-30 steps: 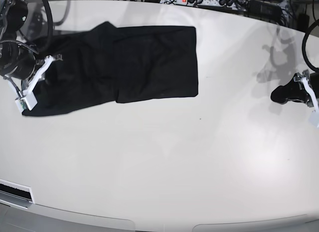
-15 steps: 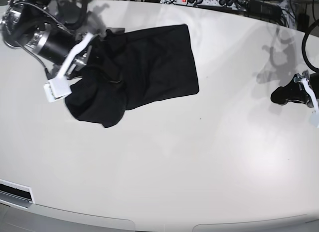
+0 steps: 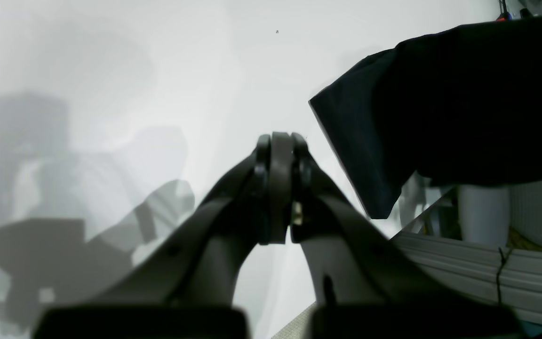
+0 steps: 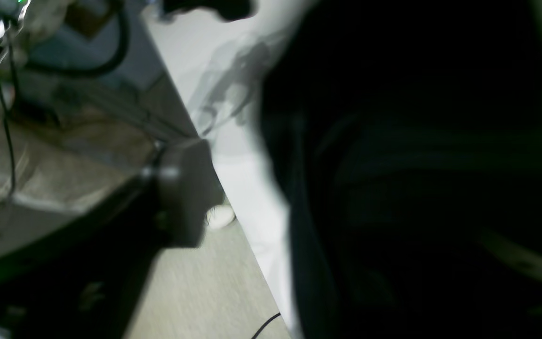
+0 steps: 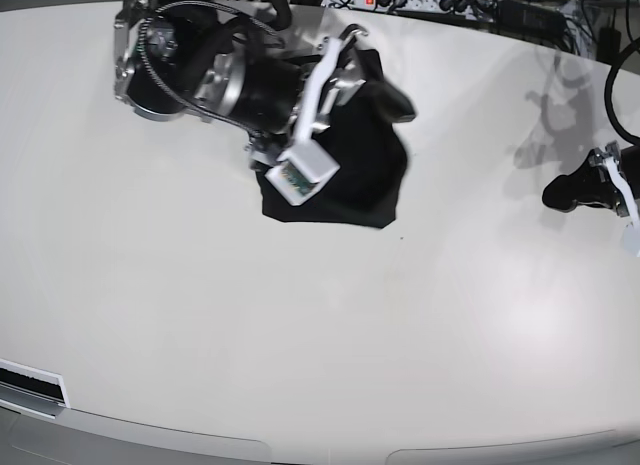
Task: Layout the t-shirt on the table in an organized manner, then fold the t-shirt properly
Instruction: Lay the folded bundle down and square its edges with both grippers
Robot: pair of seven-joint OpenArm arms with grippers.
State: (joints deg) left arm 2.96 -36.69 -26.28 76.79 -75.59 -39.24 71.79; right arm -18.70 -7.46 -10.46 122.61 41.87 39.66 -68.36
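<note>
The black t-shirt [image 5: 345, 175] lies bunched into a compact dark bundle on the far middle of the white counter [image 5: 300, 335], one side doubled over the other, and the right arm is directly above it. The right claw [image 5: 345, 70] hovers over the bundle's middle; in the base view its white fingers [image 5: 318, 80] seem to stand apart, but the right wrist view is filled with blurred black cloth, so I cannot tell for certain whether it is spread or pinching fabric. The left claw [image 3: 278, 188] is pressed together on nothing, parked in the air near the counter's edge on the other side, well apart from the shirt; its wrist camera sees a shirt corner [image 3: 374, 155] off to its right. The bundle's longer side seems to run from the near edge toward the far edge of the counter. The right arm is by far the nearer, so any smoothing or tidying of the fold probably falls to it.
</note>
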